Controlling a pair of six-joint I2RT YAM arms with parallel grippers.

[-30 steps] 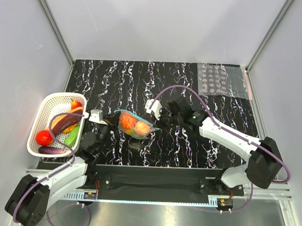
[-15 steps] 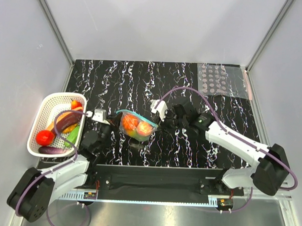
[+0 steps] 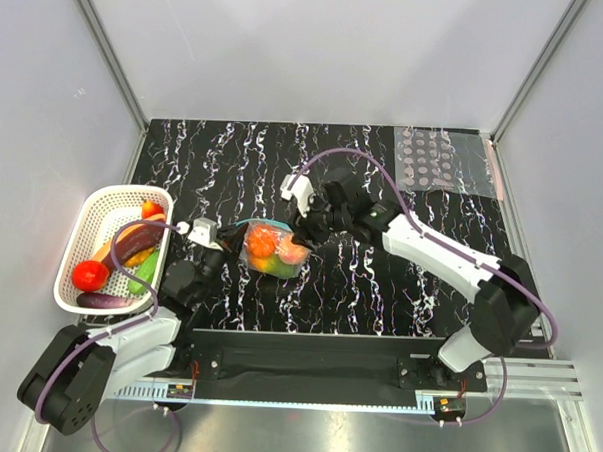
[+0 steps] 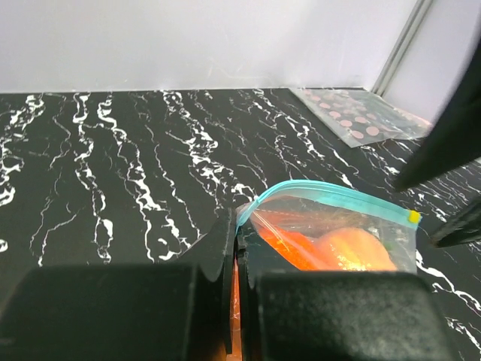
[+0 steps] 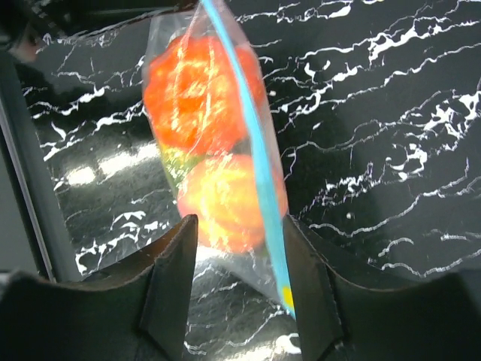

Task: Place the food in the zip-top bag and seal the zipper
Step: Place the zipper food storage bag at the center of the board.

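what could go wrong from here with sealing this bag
The left gripper has its jaws shut on only one corner of the zip-top bag; a pull along the zipper may slip it free.
The right gripper is open astride the bag's other end, and the food bulges against the zipper there; closing may catch fruit rather than the strip.
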